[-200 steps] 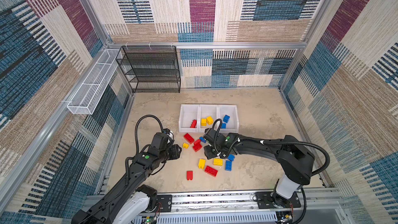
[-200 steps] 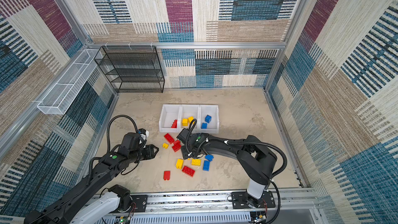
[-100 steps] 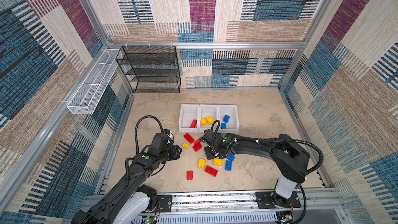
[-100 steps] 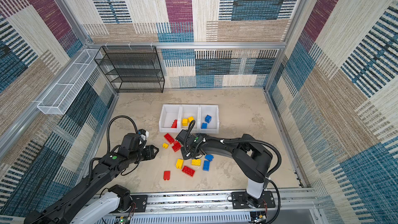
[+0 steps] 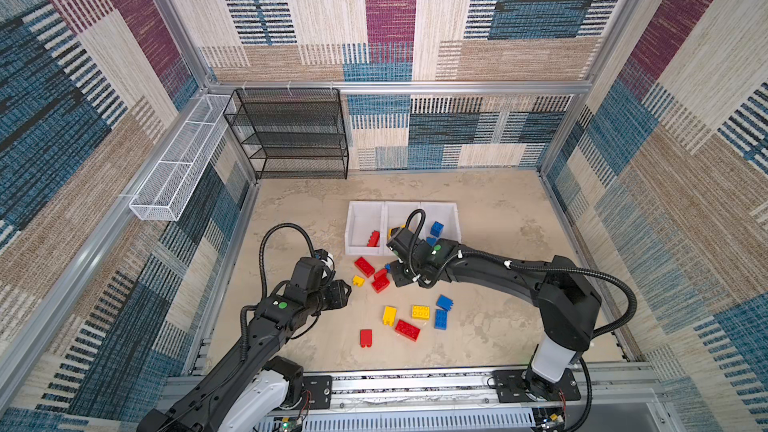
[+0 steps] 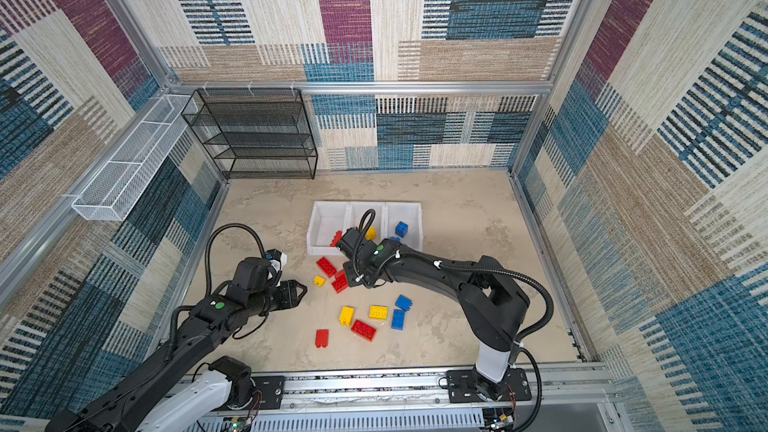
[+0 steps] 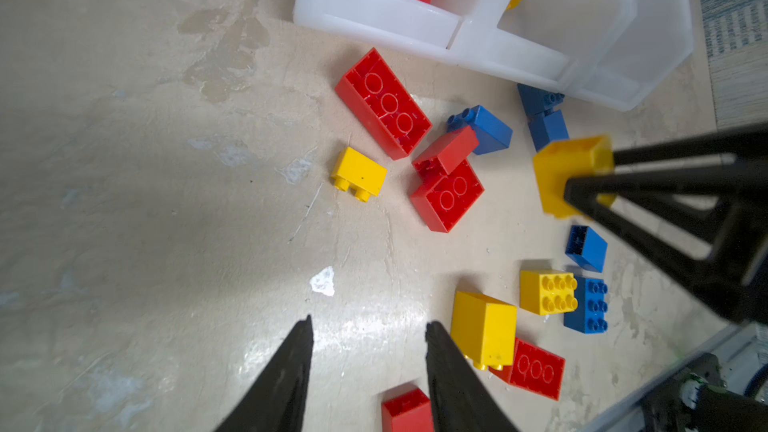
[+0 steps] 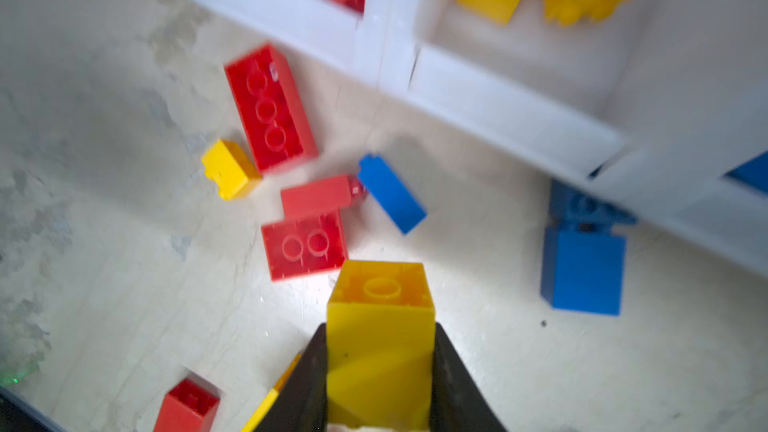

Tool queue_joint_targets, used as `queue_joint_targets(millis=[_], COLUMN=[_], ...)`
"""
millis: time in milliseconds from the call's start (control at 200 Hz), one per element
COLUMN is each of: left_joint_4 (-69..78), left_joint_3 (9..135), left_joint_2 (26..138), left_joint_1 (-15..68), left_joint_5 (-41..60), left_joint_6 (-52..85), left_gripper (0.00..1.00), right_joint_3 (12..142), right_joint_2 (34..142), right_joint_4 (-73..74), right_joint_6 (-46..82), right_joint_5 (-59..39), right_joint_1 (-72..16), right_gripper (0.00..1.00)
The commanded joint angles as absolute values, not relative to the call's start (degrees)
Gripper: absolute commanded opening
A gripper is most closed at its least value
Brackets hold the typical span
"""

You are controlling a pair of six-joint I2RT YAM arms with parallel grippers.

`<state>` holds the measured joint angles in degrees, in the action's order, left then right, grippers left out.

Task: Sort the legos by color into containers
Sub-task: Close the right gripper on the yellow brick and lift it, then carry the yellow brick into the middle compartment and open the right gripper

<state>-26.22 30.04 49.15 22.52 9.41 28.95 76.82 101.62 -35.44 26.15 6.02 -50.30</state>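
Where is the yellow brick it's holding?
In the right wrist view the yellow brick sits in the right claw, before the white bins, near a red brick.

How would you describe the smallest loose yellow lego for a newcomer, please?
Find the white containers. In front of their left bin lies a long red brick, with the small yellow lego beside it. It is the smallest loose yellow, studs pointing sideways.

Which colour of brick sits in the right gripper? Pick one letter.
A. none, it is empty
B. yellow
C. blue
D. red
B: in the right wrist view the right gripper is shut on a yellow brick, held clear of the red and blue ones on the table.
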Motion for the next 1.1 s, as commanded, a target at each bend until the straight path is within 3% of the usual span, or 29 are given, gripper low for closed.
queue_joint_targets(millis=[0, 561, 656, 846, 1097], left_joint_4=[-25.5, -25.7, -25.7, -25.8, -25.7], left_joint_3=[29.9, 28.9, 28.9, 28.7, 28.7], left_joint_2=[49.0, 47.8, 47.7, 47.5, 47.5], left_joint_1=[22.5, 22.6, 22.5, 22.6, 22.6], left_joint_5=[11.1, 12.0, 11.8, 11.6, 11.6], left_joint_6=[30.0, 30.9, 31.0, 31.1, 31.1], left_gripper=[0.48, 0.47, 0.48, 0.48, 0.48], right_joint_3=[82.7, 104.8, 105.9, 107.3, 106.4], right_joint_2=[103.9, 122.9, 124.0, 124.0, 121.9], right_joint_4=[-36.6, -37.8, -37.9, -38.4, -39.1], right_joint_6=[20.5, 17.7, 17.7, 17.9, 17.4], right_joint_5=[9.4, 8.1, 7.7, 7.4, 7.9], right_joint_1=[-46.7, -35.7, -35.4, -35.4, -35.4], right_gripper=[0.33, 0.34, 0.38, 0.55, 0.58])
